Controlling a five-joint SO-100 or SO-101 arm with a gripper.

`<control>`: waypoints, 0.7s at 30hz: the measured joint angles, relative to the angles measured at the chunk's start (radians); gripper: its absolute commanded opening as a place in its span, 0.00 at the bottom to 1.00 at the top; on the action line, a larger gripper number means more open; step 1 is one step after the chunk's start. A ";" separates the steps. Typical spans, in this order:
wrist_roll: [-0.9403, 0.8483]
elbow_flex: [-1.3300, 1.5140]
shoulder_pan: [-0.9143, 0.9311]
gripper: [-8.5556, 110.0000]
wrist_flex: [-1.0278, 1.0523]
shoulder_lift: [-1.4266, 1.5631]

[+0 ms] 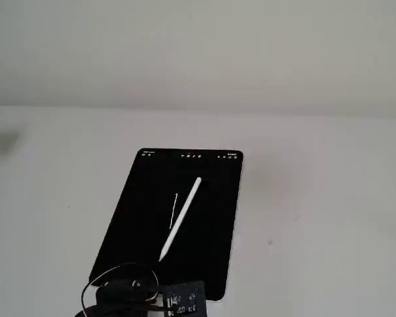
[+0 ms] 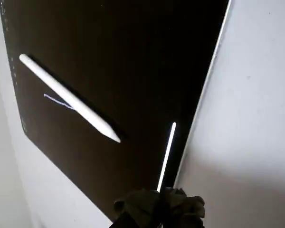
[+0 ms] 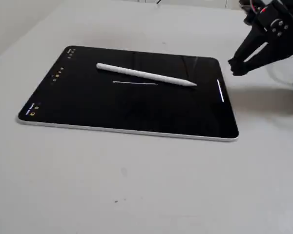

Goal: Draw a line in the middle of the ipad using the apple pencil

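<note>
One Apple Pencil (image 3: 145, 74) lies across one iPad (image 3: 88, 105), tip toward the gripper (image 3: 233, 68); its fingers nearly together, holding nothing.

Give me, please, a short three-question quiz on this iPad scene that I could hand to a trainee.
1. True or false: the gripper is holding the Apple Pencil.
2. Where does the pencil lie? A) on the table beside the iPad B) on the iPad screen C) in the gripper
3. Fill in: beside the pencil, the screen shows a thin white ____.

Key
1. False; the pencil lies free on the screen, and the gripper is off the iPad's edge in a fixed view.
2. B
3. line
</note>
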 measured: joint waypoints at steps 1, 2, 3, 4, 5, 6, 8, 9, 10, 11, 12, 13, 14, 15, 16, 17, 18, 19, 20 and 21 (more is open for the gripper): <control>0.000 0.000 0.000 0.08 0.000 0.000; 0.000 0.000 0.000 0.08 0.000 0.000; 0.000 0.000 0.000 0.08 0.000 0.000; 0.000 0.000 0.000 0.08 0.000 0.000; 0.000 0.000 0.000 0.08 0.000 0.000; 0.000 0.000 0.000 0.08 0.000 0.000; 0.000 0.000 0.000 0.08 0.000 0.000; 0.000 0.000 0.000 0.08 0.000 0.000; 0.000 0.000 0.000 0.08 0.000 0.000; 0.000 0.000 0.000 0.08 0.000 0.000; 0.000 0.000 0.000 0.08 0.000 0.000; 0.000 0.000 0.000 0.08 0.000 0.000; 0.000 0.000 0.000 0.08 0.000 0.000; 0.000 0.000 0.000 0.08 0.000 0.000; 0.000 0.000 0.000 0.08 0.000 0.000; 0.000 0.000 0.000 0.08 0.000 0.000; 0.000 0.000 0.000 0.08 0.000 0.000; 0.000 0.000 0.000 0.08 0.000 0.000; 0.000 0.000 0.000 0.08 0.000 0.000; 0.000 0.000 0.000 0.08 0.000 0.000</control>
